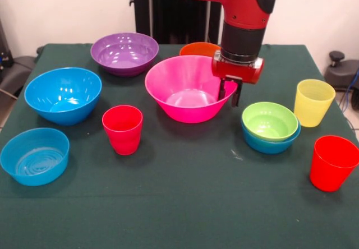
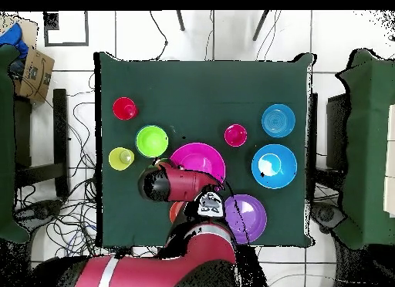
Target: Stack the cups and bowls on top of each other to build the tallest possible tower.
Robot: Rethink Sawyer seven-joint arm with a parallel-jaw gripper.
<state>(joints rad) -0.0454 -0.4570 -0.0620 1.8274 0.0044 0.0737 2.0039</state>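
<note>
Nearest on the tabletop (image 1: 185,204) sit a red cup (image 1: 334,162) and a blue bowl (image 1: 35,155); further back, the lime bowl (image 1: 270,120) is nested in a blue one. The gripper (image 1: 231,95) straddles the pink bowl's (image 1: 185,89) rim, jaws narrow. Judging by this, pinch squarely, then lift straight

The table (image 1: 185,204), covered with dark green cloth, carries these plastic things: a purple bowl (image 1: 124,52) and an orange bowl (image 1: 197,49) far, a big pink bowl (image 1: 185,89) in the middle, two blue bowls (image 1: 63,95) (image 1: 35,156) left, a red cup (image 1: 123,129) near them. At right, a third blue bowl (image 1: 270,142), a yellow cup (image 1: 313,102), another red cup (image 1: 333,162).
</note>
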